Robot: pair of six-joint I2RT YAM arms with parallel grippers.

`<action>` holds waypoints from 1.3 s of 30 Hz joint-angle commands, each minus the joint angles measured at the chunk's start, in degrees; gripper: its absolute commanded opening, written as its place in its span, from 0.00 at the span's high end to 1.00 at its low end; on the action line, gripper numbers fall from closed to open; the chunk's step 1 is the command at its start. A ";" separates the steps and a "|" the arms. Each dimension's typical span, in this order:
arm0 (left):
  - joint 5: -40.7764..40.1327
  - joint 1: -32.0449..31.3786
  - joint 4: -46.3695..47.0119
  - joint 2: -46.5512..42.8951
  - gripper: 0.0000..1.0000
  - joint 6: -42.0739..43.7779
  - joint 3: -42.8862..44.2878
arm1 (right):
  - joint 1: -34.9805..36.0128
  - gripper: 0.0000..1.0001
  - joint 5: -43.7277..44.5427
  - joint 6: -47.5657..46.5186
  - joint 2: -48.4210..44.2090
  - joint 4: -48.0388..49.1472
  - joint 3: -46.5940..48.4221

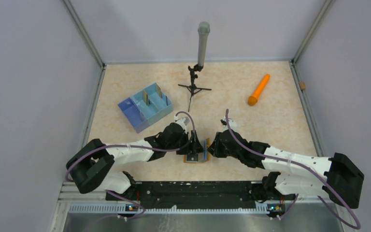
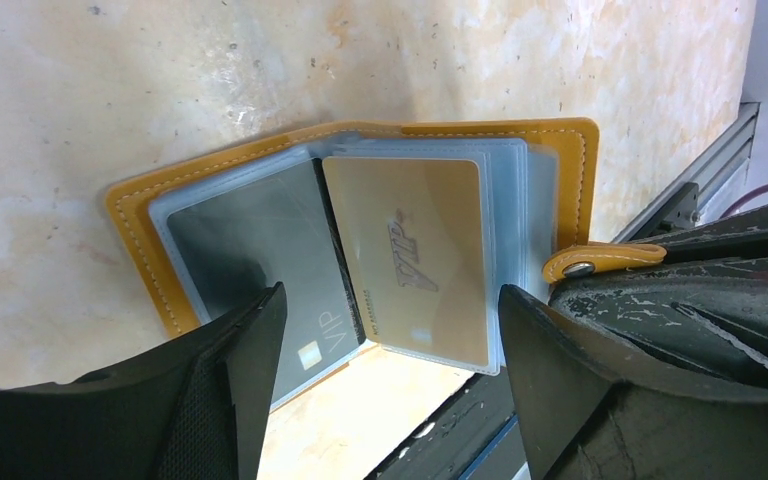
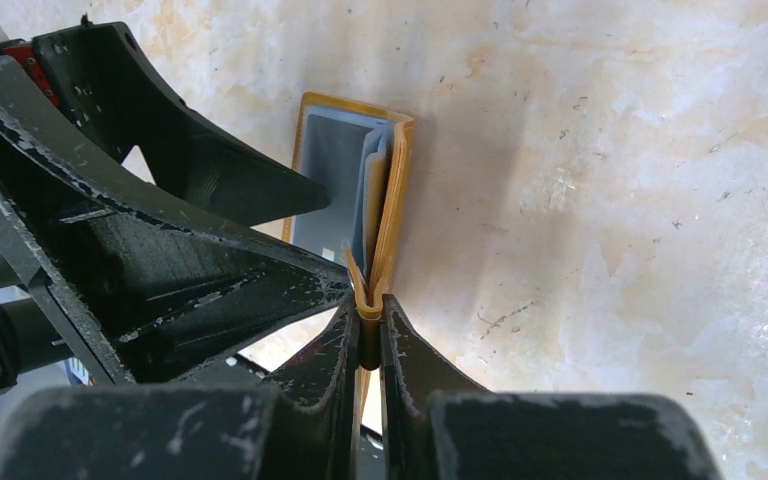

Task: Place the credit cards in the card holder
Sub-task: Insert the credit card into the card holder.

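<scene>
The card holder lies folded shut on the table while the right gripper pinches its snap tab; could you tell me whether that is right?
Not quite: the card holder lies open, not folded shut. The left wrist view shows its clear pockets spread, with a gold VIP card and a dark card inside. The right gripper does pinch its snap tab.

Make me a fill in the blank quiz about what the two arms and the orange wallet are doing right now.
1. The right gripper is ___ on the card holder's orange cover.
2. The left gripper hovers over the card holder with its jaws ___.
3. The gold card in a clear sleeve reads ___.
4. The ___ tray holds three standing cards.

Missing words: shut; open; VIP; blue.
</scene>
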 commanded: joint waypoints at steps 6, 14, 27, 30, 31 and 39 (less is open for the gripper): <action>-3.31 -0.29 -3.20 -4.38 0.18 1.70 -0.07 | 0.42 1.00 1.73 0.62 -0.28 0.21 1.25; -7.20 -0.26 -9.63 -6.29 0.18 1.95 0.92 | 0.41 1.00 3.18 1.23 1.07 -1.93 1.53; -1.52 -0.43 -1.14 -5.30 0.14 3.03 1.99 | 0.45 1.00 0.51 -0.67 -0.23 3.21 0.98; -1.04 -0.43 0.29 -3.64 0.14 2.97 2.37 | 0.44 1.00 -0.06 -0.74 -0.10 3.95 0.68; -0.62 -0.43 1.02 -3.01 0.14 2.86 2.43 | 0.41 1.00 -0.19 -0.72 0.01 4.08 0.56; -0.77 -0.51 1.83 -0.35 0.15 2.53 2.92 | 0.44 1.00 -0.10 -0.78 -0.33 3.83 0.65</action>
